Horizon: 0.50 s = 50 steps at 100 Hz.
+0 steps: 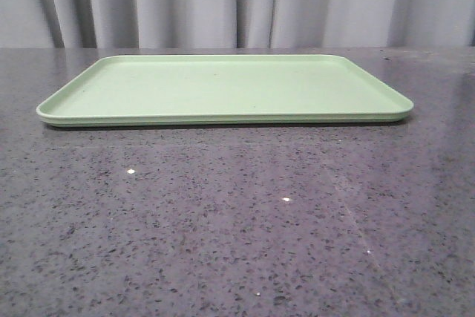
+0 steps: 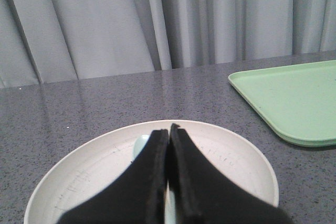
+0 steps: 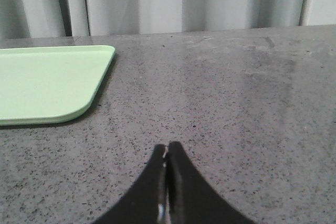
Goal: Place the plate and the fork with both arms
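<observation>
Both grippers are pinched closed on nothing, the left gripper (image 2: 169, 129) poised over the plate (image 2: 79, 171), presumably bound for the green tray (image 1: 223, 87).

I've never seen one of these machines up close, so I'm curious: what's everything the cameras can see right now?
Tray: one, light green, flat on the table, nothing on it.
Plate: one, cream, on the table beside the tray, under the left tool.
Fork: one, pale blue-grey, on the plate, mostly hidden.
Table: one, dark speckled grey.
Curtain: pale grey, behind the table.
Left tool: black, closed, above the plate.
Right tool: black, closed, over bare table.
</observation>
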Each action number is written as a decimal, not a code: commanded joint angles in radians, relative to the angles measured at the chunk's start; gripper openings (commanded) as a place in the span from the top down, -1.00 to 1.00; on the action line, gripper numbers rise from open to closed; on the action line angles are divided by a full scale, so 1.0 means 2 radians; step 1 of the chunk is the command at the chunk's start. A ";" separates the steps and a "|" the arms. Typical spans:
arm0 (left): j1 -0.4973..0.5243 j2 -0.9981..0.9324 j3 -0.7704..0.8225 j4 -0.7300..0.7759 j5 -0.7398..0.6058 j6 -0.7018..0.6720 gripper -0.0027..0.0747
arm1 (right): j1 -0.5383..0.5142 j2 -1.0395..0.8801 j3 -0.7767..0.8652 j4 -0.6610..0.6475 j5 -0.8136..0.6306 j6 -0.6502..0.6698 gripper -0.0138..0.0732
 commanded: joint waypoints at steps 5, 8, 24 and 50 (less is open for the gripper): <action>0.001 -0.016 0.006 -0.004 -0.043 -0.002 0.98 | -0.004 -0.012 -0.002 -0.001 -0.045 -0.005 0.84; 0.001 -0.016 0.006 -0.004 -0.043 -0.002 0.98 | -0.004 -0.012 -0.002 -0.001 -0.045 -0.005 0.84; 0.001 -0.016 0.006 -0.004 -0.045 -0.002 0.98 | -0.004 -0.012 -0.002 -0.001 -0.051 -0.005 0.84; 0.001 -0.011 -0.027 -0.051 -0.019 -0.002 0.99 | -0.004 -0.010 -0.024 0.005 -0.042 0.003 0.84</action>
